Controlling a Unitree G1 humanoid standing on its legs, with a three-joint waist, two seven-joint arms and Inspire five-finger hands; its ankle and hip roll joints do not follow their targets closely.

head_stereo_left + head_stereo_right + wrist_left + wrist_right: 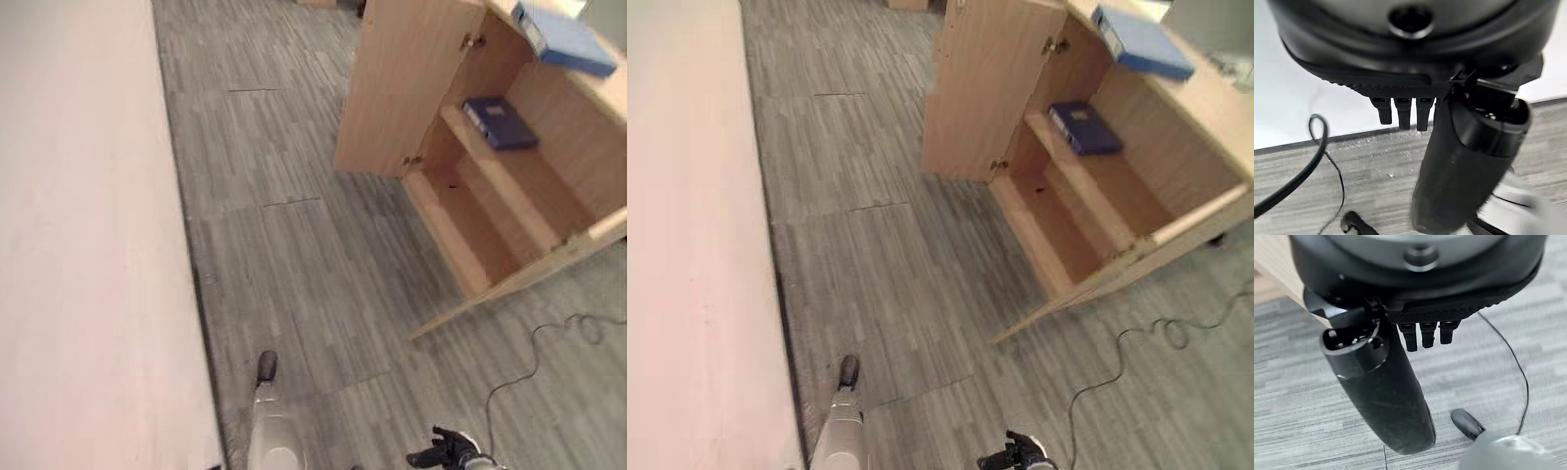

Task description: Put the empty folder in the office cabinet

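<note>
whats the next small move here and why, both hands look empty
Probably step toward the open light wooden cabinet and reach for the light blue folder lying on its top. Both hands hang low over the grey floor, the left hand and the right hand holding nothing. A dark blue folder already lies on the upper shelf. I cannot tell which folder is empty.
</note>
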